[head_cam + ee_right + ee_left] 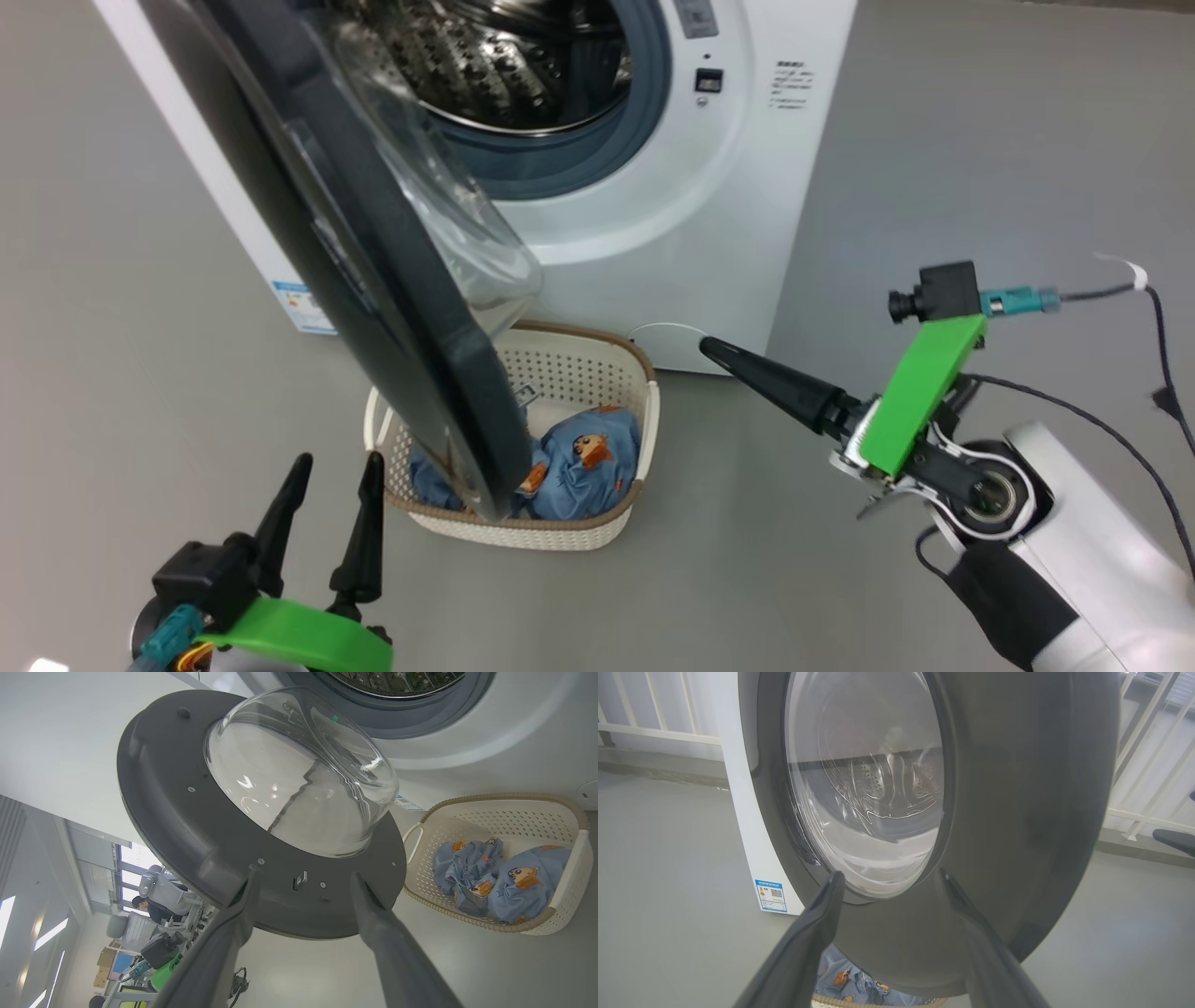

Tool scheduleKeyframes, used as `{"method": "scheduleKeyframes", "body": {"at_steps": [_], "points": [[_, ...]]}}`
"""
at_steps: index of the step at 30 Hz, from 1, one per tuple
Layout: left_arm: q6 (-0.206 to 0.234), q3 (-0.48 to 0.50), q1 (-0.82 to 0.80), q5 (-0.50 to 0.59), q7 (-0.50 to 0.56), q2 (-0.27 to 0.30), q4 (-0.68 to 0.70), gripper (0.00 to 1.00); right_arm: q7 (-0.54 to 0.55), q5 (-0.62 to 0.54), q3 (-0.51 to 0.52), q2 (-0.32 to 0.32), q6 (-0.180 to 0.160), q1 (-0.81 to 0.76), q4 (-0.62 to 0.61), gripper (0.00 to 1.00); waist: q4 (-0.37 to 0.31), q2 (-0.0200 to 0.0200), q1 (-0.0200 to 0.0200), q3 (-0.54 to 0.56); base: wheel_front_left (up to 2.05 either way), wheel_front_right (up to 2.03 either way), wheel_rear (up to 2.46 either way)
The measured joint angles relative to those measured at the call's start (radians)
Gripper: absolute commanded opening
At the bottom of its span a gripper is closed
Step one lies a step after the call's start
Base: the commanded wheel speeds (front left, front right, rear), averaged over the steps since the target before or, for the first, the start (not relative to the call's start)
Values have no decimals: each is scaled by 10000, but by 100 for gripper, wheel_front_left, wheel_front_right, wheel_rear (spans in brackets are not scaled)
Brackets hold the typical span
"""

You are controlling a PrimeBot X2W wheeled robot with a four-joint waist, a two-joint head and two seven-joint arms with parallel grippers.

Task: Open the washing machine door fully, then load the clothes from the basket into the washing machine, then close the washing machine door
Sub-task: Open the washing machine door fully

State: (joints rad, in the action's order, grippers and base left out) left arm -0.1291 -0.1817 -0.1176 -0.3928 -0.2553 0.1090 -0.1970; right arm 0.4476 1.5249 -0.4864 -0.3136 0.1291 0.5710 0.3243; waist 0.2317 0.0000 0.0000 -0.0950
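With jaws spread wide and empty, the left gripper (338, 459) sits near the basket (560, 373) and the right gripper (306, 873) faces the washing machine door (392, 280), which hangs half-swung over the basket; opening looks unfinished, the clothes (588, 457) lie in the basket, and loading and closing remain.

The black-rimmed washing machine door (373, 280) stood open. Blue printed clothes (588, 457) lay bunched in the cream basket (583, 333) before the washing machine (653, 215).

The clothes (588, 457) lie in the basket (560, 539) before the washing machine (653, 233).
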Motion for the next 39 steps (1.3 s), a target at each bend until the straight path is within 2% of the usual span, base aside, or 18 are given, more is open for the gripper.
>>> {"method": "scheduleKeyframes", "body": {"at_steps": [8, 20, 32, 39], "points": [[0, 301, 431, 0, 0, 44, 75, 100, -997, -196, -138, -593, 0, -1239, -161, 100, -606, 0, 0, 320, 0, 0, 0], [0, 646, 1010, 6, 0, 130, 230, 100, -2708, -520, -418, -1409, 0, -2246, -221, 100, -1481, 0, 0, 633, 0, 0, 0], [0, 777, 1030, 6, 0, 180, 226, 100, -4855, -794, -591, -1994, 0, -2983, 153, 100, -1788, 0, 0, 771, 0, 0, 0], [0, 899, 1189, 21, 0, 190, 203, 100, -6322, -1243, -1120, -2220, 0, -3102, 658, 100, -1909, 0, 0, 767, 0, 0, 0]]}}
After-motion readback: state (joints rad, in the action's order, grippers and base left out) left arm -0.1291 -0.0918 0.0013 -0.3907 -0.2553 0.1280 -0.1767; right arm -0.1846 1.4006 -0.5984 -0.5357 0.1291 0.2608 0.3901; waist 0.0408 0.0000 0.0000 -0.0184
